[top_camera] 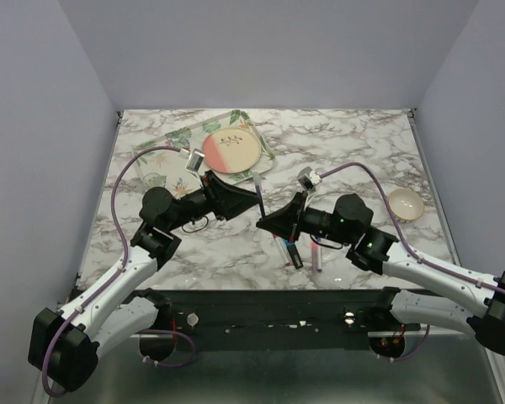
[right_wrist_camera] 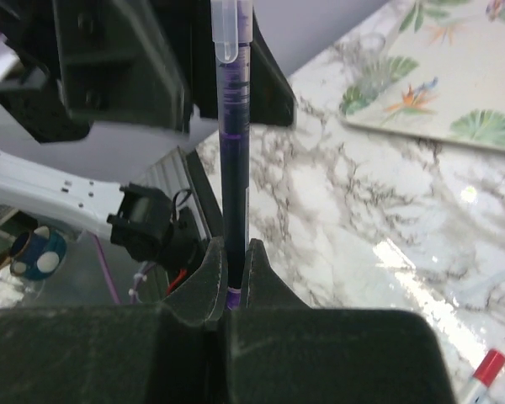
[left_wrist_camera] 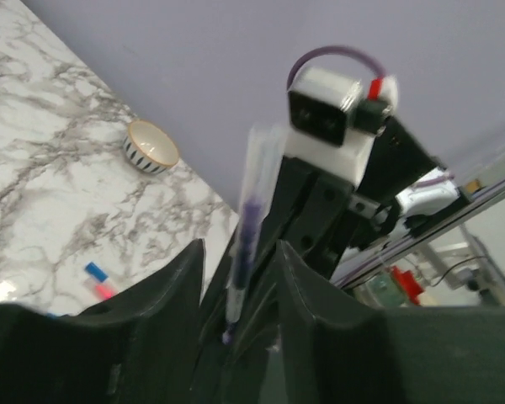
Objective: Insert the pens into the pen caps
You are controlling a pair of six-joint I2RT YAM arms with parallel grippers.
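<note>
Navy pen [right_wrist_camera: 233,168]: we're pinching it in R gripper [right_wrist_camera: 234,252], L gripper [left_wrist_camera: 240,252] spread around it, so clear cap [right_wrist_camera: 227,34], if half-seated, could drop.

glossy marbled table [top_camera: 353,143], translucent plastic pen [right_wrist_camera: 233,168]

Scanning every view now and there is nothing legible to call: the pen [right_wrist_camera: 233,168] shows a plain dark barrel with no readable print, and the plate [top_camera: 231,151] and the mat [right_wrist_camera: 438,84] carry only leaf and flower patterns, no lettering, no numbers, no brand marks.
</note>
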